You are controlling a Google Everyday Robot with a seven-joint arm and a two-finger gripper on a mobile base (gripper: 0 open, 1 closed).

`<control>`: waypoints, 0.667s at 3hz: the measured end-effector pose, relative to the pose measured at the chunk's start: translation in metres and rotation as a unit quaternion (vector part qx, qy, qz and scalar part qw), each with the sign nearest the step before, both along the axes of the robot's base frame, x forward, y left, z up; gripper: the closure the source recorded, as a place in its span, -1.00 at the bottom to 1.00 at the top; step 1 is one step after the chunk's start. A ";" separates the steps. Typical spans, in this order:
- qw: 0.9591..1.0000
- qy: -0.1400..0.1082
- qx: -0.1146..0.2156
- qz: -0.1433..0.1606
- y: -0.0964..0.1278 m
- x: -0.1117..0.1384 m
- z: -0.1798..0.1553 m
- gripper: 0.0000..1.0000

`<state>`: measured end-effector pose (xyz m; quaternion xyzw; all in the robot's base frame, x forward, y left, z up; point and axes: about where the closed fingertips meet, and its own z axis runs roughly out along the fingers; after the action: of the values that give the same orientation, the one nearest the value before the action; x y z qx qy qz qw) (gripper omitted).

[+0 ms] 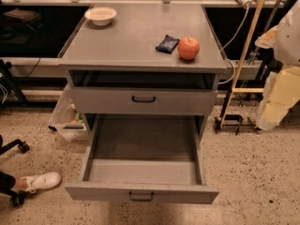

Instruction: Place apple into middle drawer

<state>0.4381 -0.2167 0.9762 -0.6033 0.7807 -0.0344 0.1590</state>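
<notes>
The apple, round and red-orange, sits on the grey cabinet top near its right front corner. The middle drawer is pulled out wide below, and its flat grey floor is bare. Its dark handle is on the front panel nearest me. My arm shows as a pale white and yellowish shape at the right edge, with my gripper at its lower end. The gripper is to the right of the cabinet, higher than the apple and well away from it. Nothing shows in the gripper.
A dark blue snack packet lies just left of the apple. A white bowl stands at the back left. The upper drawer front is shut. A wooden pole leans at the right. A person's shoe and a plastic bin are at the left.
</notes>
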 end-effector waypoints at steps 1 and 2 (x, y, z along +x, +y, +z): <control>1.000 0.000 0.005 0.001 0.000 0.010 0.001 -1.00; 0.999 0.014 0.028 0.007 -0.003 0.052 -0.005 -1.00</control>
<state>0.4905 -0.2195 0.9715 -0.6048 0.7790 -0.0030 0.1656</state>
